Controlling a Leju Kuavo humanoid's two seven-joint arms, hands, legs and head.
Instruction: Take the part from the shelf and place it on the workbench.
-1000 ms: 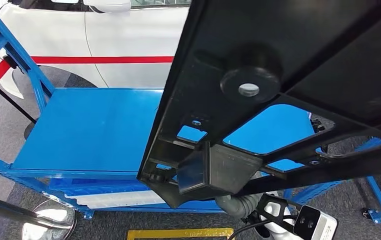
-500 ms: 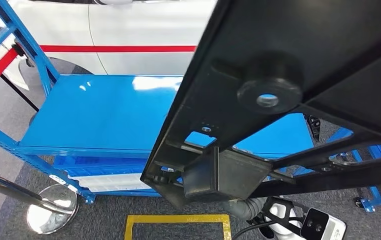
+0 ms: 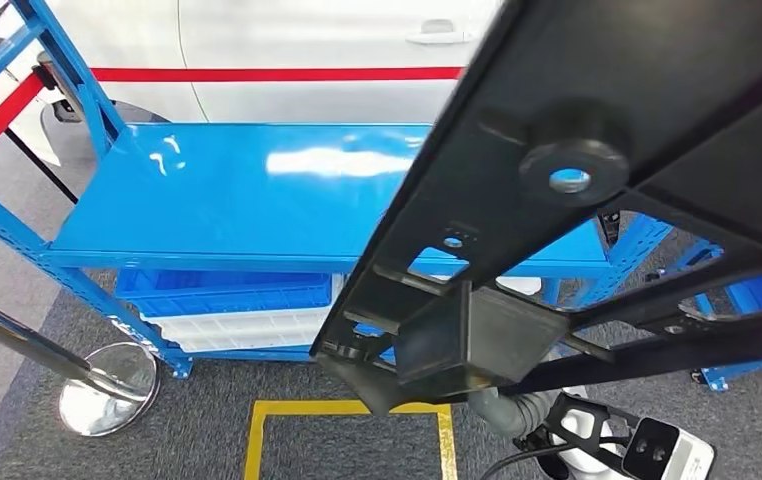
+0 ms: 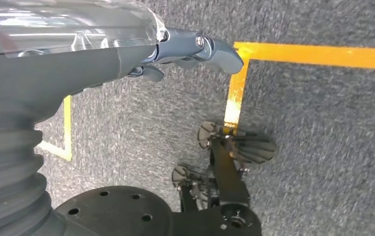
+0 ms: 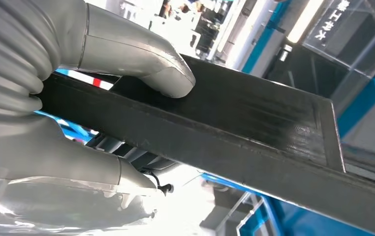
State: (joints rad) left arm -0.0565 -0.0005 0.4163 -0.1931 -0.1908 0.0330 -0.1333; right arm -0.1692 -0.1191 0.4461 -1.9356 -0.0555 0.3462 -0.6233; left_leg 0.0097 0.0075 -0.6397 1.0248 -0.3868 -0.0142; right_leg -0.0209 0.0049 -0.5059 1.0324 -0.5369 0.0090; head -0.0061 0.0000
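Shelf point(image 3: 257, 190) unmoved, part point(image 5: 234, 118) between right hand point(image 5: 77, 98) fingers point(image 5: 141, 59)

The part point(image 3: 597, 200) looks like matt black moulded plastic, faintly streaked in the right wrist view. The shelf point(image 3: 257, 190) is blue painted metal, glossy with white glare. The carpet point(image 4: 323, 123) is rough grey cloth. The stanchion base point(image 3: 107, 385) is mirror-bright polished metal.

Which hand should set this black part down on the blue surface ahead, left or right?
Right. The right hand already grips the black part, thumb pressed on its flat face, and the part hangs in front of the blue surface. The left hand hangs low over the grey carpet, holding nothing.
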